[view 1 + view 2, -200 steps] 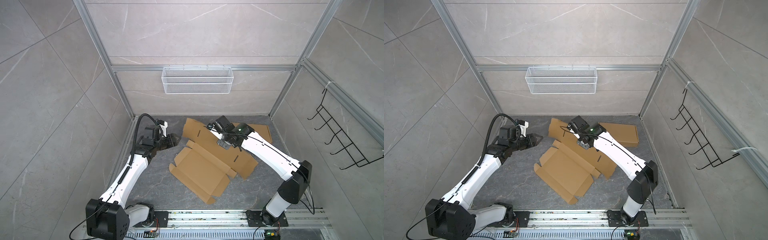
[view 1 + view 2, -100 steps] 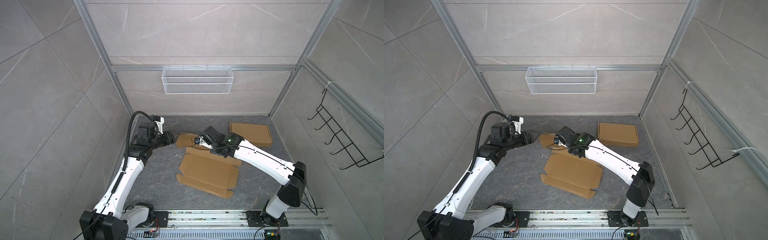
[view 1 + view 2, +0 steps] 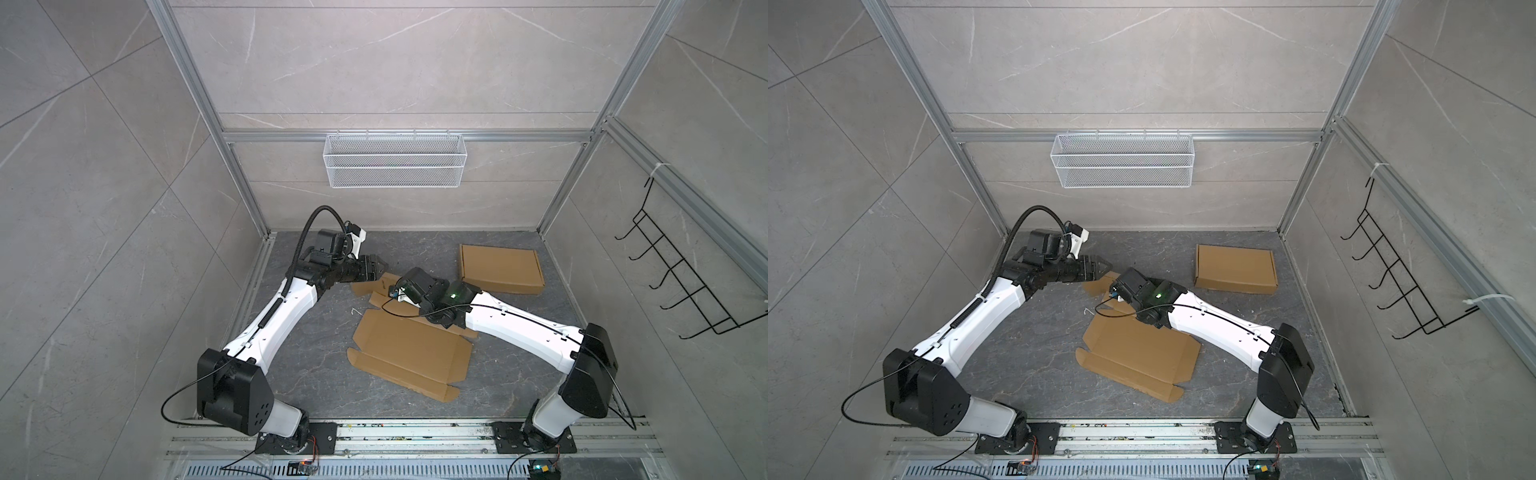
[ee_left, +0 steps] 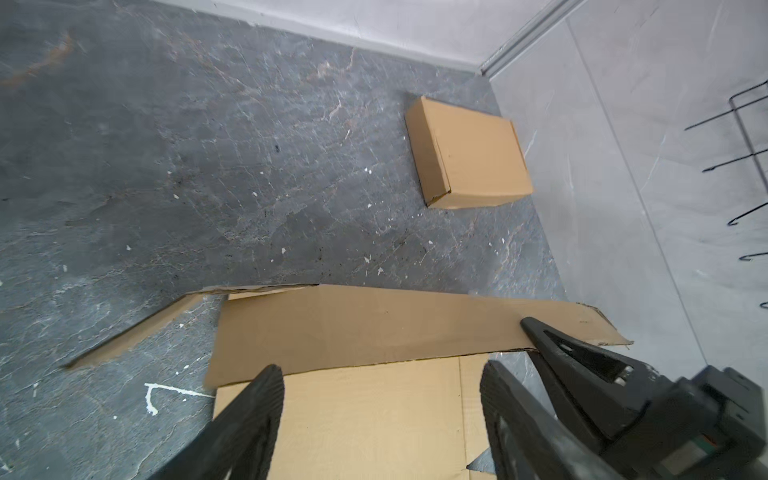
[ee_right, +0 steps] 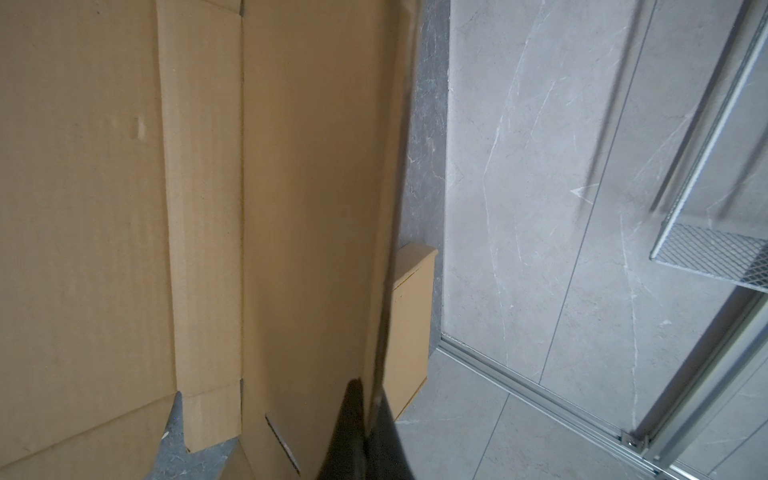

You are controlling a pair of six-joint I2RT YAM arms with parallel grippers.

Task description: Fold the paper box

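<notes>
The paper box (image 3: pixel 411 353) (image 3: pixel 1138 353) is a flat brown cardboard blank lying in the middle of the dark floor. Its far strip (image 4: pixel 374 324) is lifted a little off the floor. My right gripper (image 5: pixel 368 386) (image 4: pixel 530 328) is shut on the edge of that strip, toward its right end. My left gripper (image 3: pixel 380 266) (image 3: pixel 1106 266) (image 4: pixel 382 374) hovers just above the blank's far left end. Its jaws stand wide open with only the cardboard's face (image 4: pixel 353 415) showing between them, and they touch nothing.
A folded, closed cardboard box (image 3: pixel 500 268) (image 4: pixel 478 158) lies at the back right near the wall. A white wire basket (image 3: pixel 395 166) hangs on the back wall and a black hook rack (image 3: pixel 681 282) on the right wall. Aluminium frame posts stand at the corners.
The right gripper has dragged the blank leftward and toward the front, and its far strip is still held up. The left gripper has opened wider and swung in over the blank's far end.
</notes>
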